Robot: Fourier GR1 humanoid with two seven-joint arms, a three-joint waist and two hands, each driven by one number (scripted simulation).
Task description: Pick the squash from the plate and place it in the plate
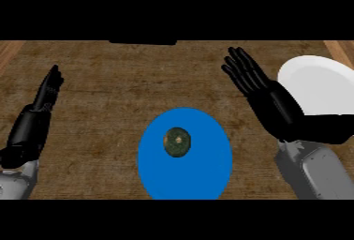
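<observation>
The small round dark-green squash [178, 142] sits a little up and left of the middle of the tall-looking round blue plate [152, 161], low in the centre of the view, and nothing is touching it. It lies between the two arms but well apart from both sets of fingers: the right hand is up and to its right, the left hand far off to its left.

Over to the black right hand [264, 92]: fingers [239, 68] straight and slightly fanned, pointing up and away toward the far side of the counter, released and grasping nothing. The hand is raised beside the round white plate [323, 84] at the view's right edge, and its black wrist covers that plate's lower left part. Whether the hand touches the white plate cannot be told from here.

Now the black left hand [48, 91]: seen edge-on near the left edge, fingers straight and together, pointing up, released too, resting there with nothing in it.

Underneath it all, a brown mottled wood-grain counter top [117, 84] fills the view. Lighter wooden strips run along the upper left and upper right corners, and a dark flat shape [143, 42] sits at the far edge, top centre; what it is cannot be made out.
</observation>
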